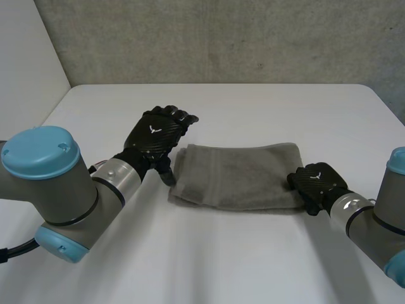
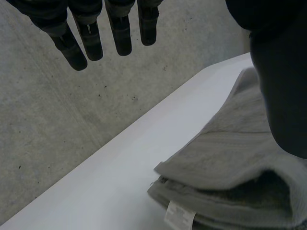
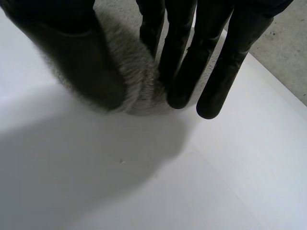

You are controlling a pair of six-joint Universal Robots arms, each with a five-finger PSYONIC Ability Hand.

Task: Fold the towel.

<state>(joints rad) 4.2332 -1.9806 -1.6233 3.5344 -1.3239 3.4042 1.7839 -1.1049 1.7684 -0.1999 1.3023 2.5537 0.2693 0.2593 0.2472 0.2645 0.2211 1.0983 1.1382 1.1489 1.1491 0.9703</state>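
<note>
One white table [image 1: 253,107] is seen, backed by one grey concrete wall [image 1: 221,38] beyond the towel. One grey towel [image 1: 243,174] is laid flat on the table, folded into a long layered strip, and everything else is placed by it. Two arms are counted: the left arm [image 1: 57,183] is brought in toward the towel's left end, the right arm [image 1: 380,228] toward its right end. Two black hands are counted. The left hand [image 1: 155,136] is held just beside the towel's left end, released: its fingers [image 2: 120,33] are stretched out straight over the table beyond the towel, and nothing is held by them. Its thumb is set over the towel's left end, though contact cannot be judged. The right hand [image 1: 316,183] is placed on the towel's right near corner, and the cloth there is grasped: a bunched ridge of towel is pinched between the nearly straight fingers [image 3: 184,72] and the thumb [image 3: 81,57]. One small white label [image 2: 180,215] is seen at the towel's left end, on the edge of the lower layer.
</note>
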